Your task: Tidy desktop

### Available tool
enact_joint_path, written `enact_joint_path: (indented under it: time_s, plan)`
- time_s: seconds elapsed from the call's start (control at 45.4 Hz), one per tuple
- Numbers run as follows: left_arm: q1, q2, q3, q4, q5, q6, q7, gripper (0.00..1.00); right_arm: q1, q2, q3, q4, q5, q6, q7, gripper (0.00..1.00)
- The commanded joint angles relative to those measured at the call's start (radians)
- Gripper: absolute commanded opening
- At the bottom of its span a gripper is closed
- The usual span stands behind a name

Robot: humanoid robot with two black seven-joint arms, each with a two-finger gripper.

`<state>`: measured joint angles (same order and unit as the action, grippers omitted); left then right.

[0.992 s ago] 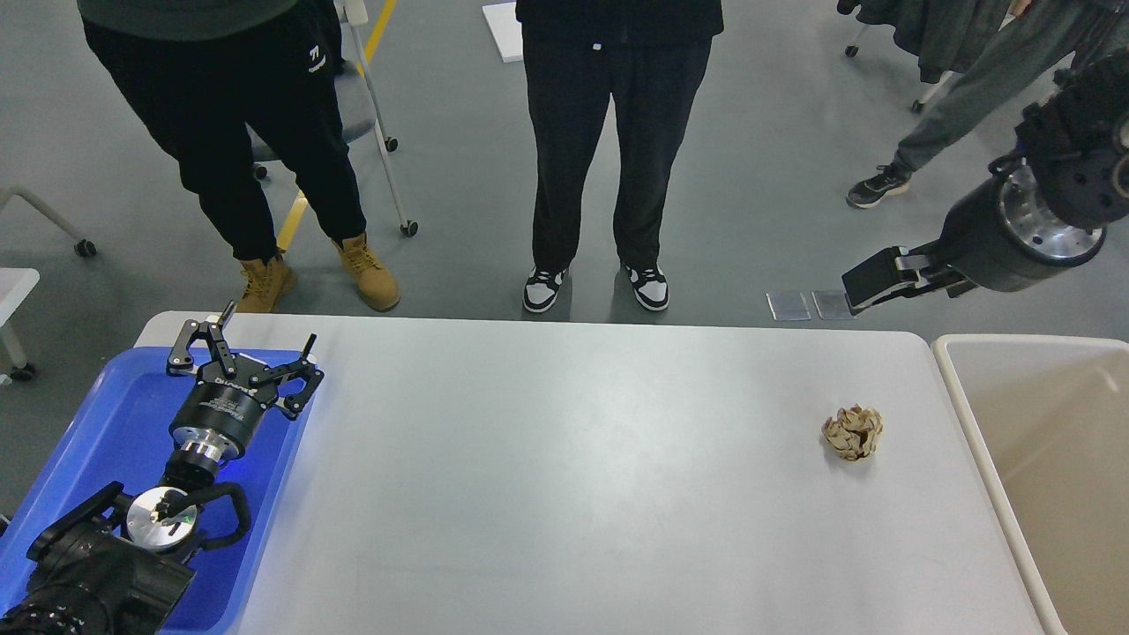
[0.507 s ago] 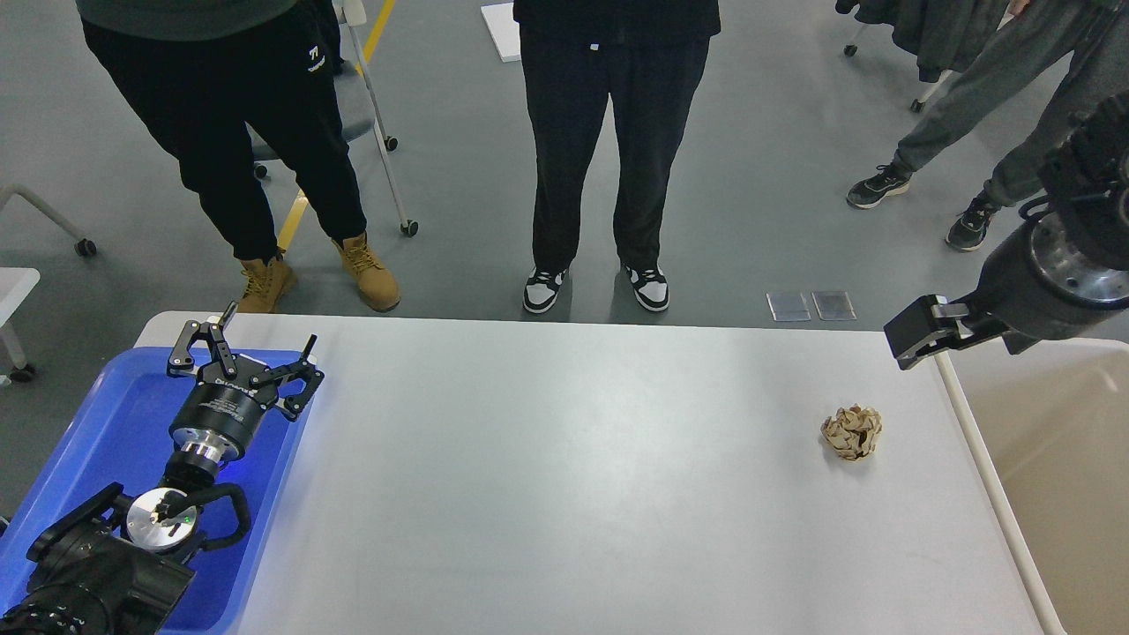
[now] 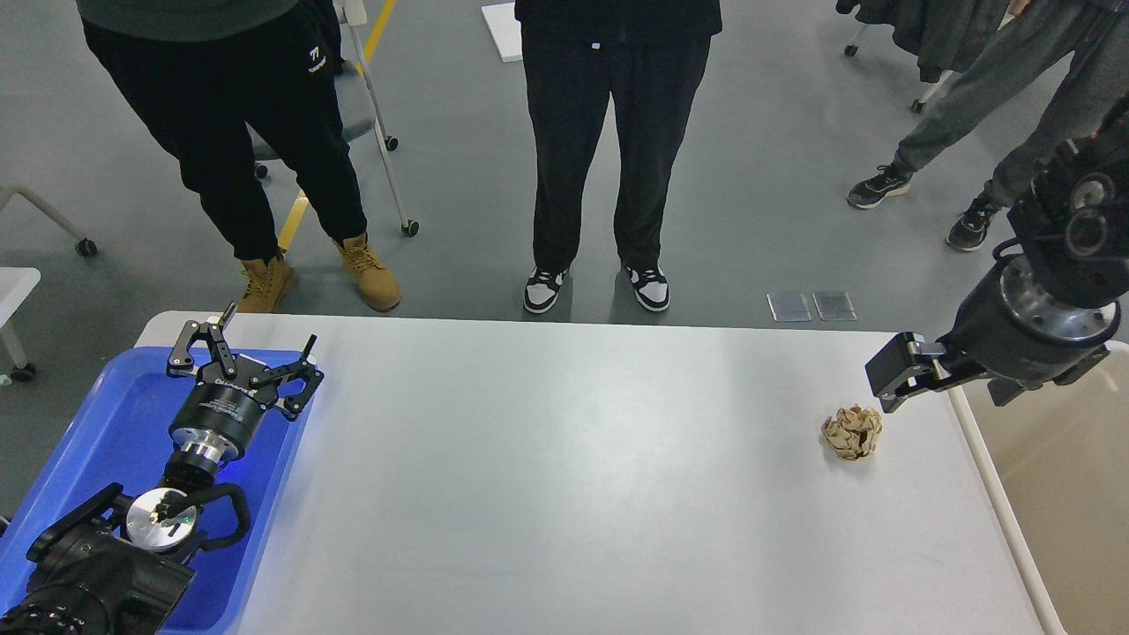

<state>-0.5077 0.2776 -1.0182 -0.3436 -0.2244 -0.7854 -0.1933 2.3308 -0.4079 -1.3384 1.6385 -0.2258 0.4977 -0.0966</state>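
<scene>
Your left tool [image 3: 242, 357] hangs over the blue tray [image 3: 97, 414], fingers spread wide, holding nothing. On the counter [image 3: 547, 476], the crumpled paper ball [image 3: 853, 432] lies far right, just below-left of your right tool [image 3: 893, 381], which is fully open. Use the right arm.

One desktop [image 3: 564, 476], one crumpled paper ball [image 3: 853, 432], one blue tray [image 3: 106, 423], one beige bin [image 3: 1058, 494], three bystanders.

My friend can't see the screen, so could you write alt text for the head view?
A crumpled brown paper ball lies alone on the grey-white desktop, the right gripper hovering beside it. The left gripper hangs open above a blue tray; a beige bin stands at the right.
</scene>
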Motion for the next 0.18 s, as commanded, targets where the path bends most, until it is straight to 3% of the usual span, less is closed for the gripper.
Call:
enact_joint_path:
  time_s: [0.0,0.154]
  plan:
    - [0.000,0.000,0.000,0.000,0.000,0.000,0.000,1.00,-0.030,0.057,0.004,-0.002,0.039,-0.002,0.000,1.00]
    - [0.000,0.000,0.000,0.000,0.000,0.000,0.000,1.00,-0.031,0.061,0.008,-0.005,0.039,-0.001,0.000,1.00]
